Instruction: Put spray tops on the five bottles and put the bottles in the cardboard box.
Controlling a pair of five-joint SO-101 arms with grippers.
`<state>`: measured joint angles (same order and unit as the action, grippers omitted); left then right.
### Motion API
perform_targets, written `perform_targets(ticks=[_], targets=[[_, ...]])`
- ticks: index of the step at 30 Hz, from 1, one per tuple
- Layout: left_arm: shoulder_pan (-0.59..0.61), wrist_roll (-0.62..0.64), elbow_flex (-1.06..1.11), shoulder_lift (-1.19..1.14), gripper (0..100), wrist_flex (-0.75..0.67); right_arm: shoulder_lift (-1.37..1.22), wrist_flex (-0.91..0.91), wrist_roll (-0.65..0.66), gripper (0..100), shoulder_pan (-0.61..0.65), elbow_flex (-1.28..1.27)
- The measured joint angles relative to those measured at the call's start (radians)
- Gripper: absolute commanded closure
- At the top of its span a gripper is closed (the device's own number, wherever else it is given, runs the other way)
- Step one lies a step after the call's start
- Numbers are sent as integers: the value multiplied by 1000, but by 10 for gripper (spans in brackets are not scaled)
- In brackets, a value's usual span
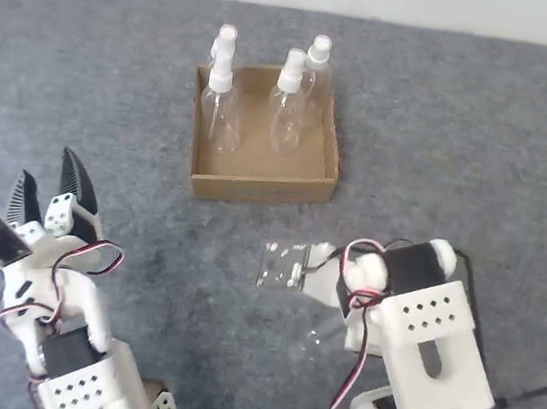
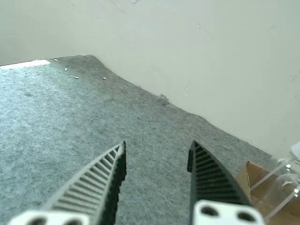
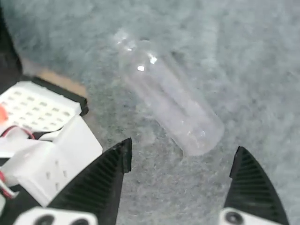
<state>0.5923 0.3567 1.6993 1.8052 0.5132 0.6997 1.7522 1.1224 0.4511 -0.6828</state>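
- Your right gripper [image 3: 183, 146] is spread wide and holds nothing. It hangs over the last bottle [image 3: 164, 101], which lies on its side on the carpet [image 3: 243, 56], well apart from the cardboard box [image 1: 261, 185] on the arms' side.
- Your left gripper [image 2: 158, 143] is also parted and empty, and it sits well apart from the box.
- Expect the last bottle to be light, thin-walled and smooth. Being round, it will likely roll or slip out of a hard pinch.
- Take it across the middle of the body and squeeze gently, because the wall may buckle.
- Its neck end is bare, with no spray top on it.
- Four capped bottles [image 1: 287, 116] stand upright inside the box, each with one of the white spray tops [image 1: 221, 77].
- From above, the right arm [image 1: 429, 326] covers its own fingers.
- A clear shape [image 1: 281, 264] lies just in front of that arm, on the box's side, and it is too faint to identify.
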Motion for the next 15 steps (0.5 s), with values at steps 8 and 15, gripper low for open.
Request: perform_targets(ticks=[8,15], targets=[[0,0,0,0,797,0,0,-2,60,706,141,-95],[0,0,0,0,797,0,0,-94,60,706,229,-224]])
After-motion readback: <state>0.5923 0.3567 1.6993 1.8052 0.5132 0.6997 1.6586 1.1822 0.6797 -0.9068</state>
